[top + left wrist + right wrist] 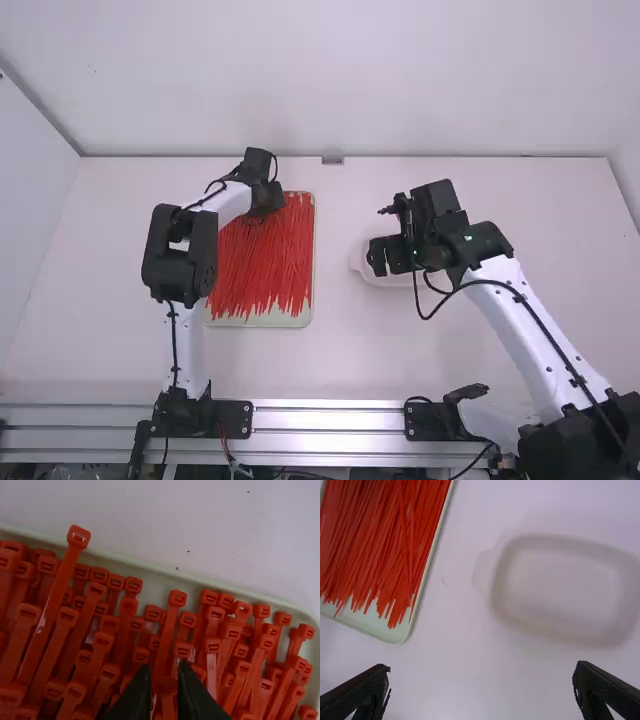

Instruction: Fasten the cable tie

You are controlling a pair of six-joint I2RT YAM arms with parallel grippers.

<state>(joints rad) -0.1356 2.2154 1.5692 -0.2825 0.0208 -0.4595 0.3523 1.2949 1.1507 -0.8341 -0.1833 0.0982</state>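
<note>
White table (pixel 480 345), left gripper (pixel 164 669) — open around cable tie (pixel 171 627)

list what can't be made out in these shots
- High view: the right gripper covers most of the white dish.
- High view: the left arm hides the far end of the tray.
- Left wrist view: the cable ties run off the picture's edge, so their tails are cut off.

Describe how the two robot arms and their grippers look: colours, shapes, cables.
The left arm and right arm have white tubular links, bulky black joints and thin black cables alongside. The left gripper has two black tapering fingers; the right gripper has black fingers with a textured surface.
</note>
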